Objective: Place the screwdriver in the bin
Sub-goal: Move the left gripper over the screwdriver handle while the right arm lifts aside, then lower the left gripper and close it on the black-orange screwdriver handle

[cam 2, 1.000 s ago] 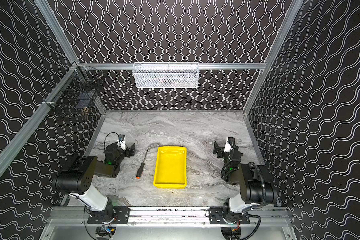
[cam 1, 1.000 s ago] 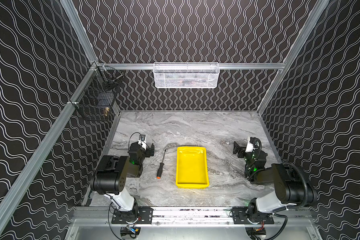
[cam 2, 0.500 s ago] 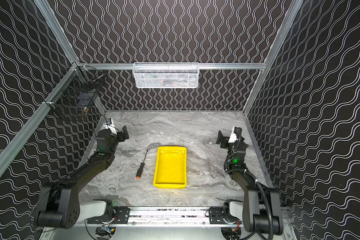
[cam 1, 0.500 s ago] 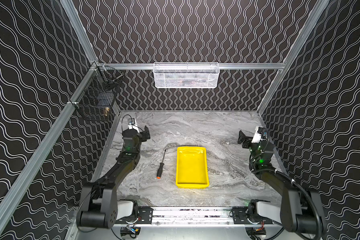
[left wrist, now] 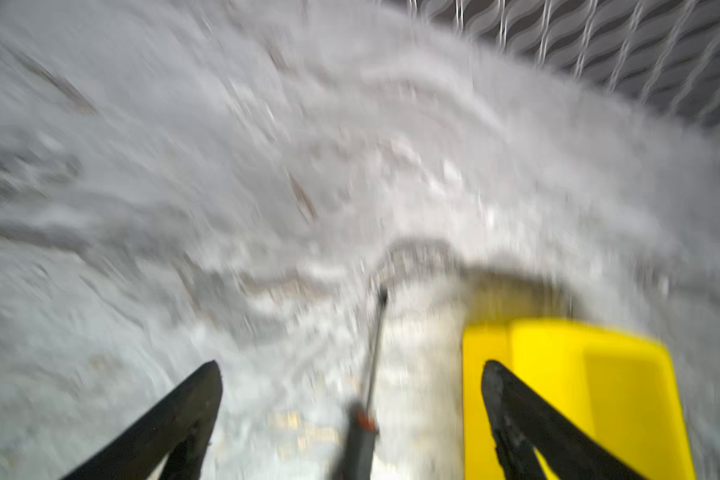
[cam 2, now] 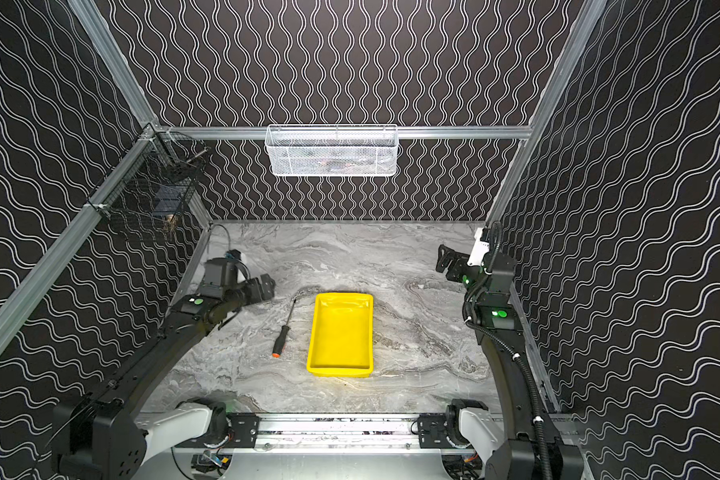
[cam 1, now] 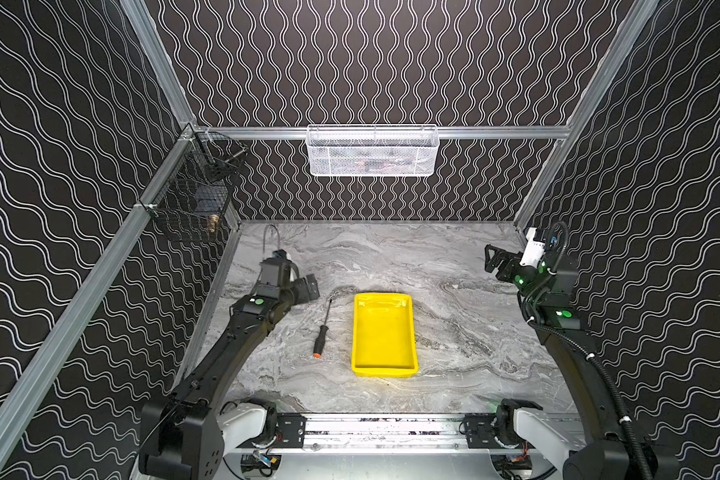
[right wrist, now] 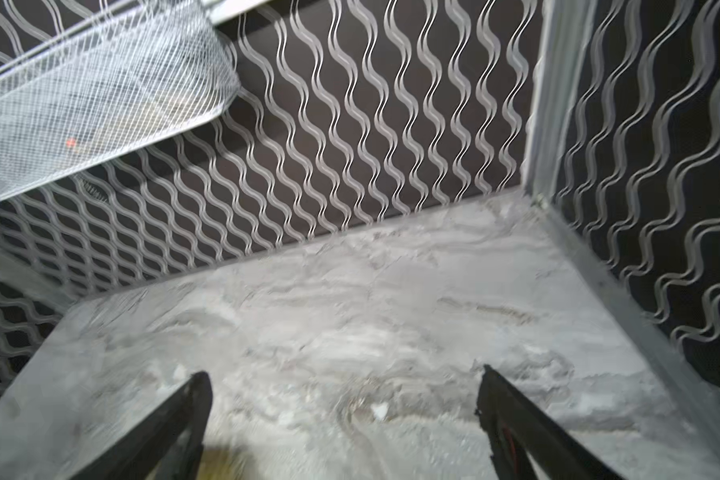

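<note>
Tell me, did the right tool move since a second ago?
Yes. The right tool went toward the back wall; it was level with the far end of the bin.

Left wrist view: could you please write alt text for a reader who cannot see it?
Framed by the dark fingers of the open left gripper, the screwdriver lies on the grey marbled table, with the yellow bin beside it. The picture is motion-blurred.

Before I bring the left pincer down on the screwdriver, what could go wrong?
1. The screwdriver lies close beside the bin. In the left wrist view, one finger of the open left pincer lines up with the bin, so it may hit the rim.
2. The screwdriver is slim and lies flat on the table, so a closing pincer could roll it away.
</note>
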Tool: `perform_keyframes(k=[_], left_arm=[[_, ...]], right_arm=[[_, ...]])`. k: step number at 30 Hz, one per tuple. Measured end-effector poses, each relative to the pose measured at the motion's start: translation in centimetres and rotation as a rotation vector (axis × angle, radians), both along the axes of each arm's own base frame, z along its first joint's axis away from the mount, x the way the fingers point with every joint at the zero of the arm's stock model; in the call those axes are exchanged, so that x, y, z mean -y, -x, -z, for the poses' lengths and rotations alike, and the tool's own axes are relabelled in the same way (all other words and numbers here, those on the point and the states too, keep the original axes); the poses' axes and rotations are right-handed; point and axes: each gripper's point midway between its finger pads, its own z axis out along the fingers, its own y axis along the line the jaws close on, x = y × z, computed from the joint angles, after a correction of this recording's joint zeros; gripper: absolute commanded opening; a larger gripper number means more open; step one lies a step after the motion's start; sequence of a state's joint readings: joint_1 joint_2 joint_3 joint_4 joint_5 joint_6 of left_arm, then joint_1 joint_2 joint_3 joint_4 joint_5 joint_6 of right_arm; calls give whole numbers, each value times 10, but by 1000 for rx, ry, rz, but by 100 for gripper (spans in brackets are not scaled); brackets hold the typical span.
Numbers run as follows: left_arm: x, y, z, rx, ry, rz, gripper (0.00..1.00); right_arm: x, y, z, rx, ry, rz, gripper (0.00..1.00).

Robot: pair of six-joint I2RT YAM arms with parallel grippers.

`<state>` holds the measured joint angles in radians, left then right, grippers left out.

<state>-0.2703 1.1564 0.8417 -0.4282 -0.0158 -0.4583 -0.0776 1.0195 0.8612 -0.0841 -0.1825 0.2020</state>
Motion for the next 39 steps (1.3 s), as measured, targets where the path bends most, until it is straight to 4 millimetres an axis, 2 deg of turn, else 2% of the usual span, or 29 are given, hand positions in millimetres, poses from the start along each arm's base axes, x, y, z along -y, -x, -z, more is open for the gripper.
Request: perform_keyframes(k=[3,7,10,15,18,28,34,39], left_arm=[[21,33,28,-103,0,63,99],[27,63,65,-234,-31,82,99],[29,72,81,-296,-65,93,97],[29,77,101,-366,-100,100,93],[33,80,109,-398,-108,115,90],[37,91,126,-455,-143,145,79],[38,95,133,-471,-159,154,53],[38,90,134,-442,-161,150,50]], right_arm=[[-12,8,22,-102,-40,-60,99],[-26,18,50,-213,-91,-128,99],[-32,26,68,-274,-111,-160,99],[-39,40,91,-320,-125,-197,99],[-40,44,100,-341,-128,-204,99],[-43,43,110,-371,-124,-227,99],[-44,43,113,-379,-125,-234,99],[-44,42,112,-377,-123,-235,99]])
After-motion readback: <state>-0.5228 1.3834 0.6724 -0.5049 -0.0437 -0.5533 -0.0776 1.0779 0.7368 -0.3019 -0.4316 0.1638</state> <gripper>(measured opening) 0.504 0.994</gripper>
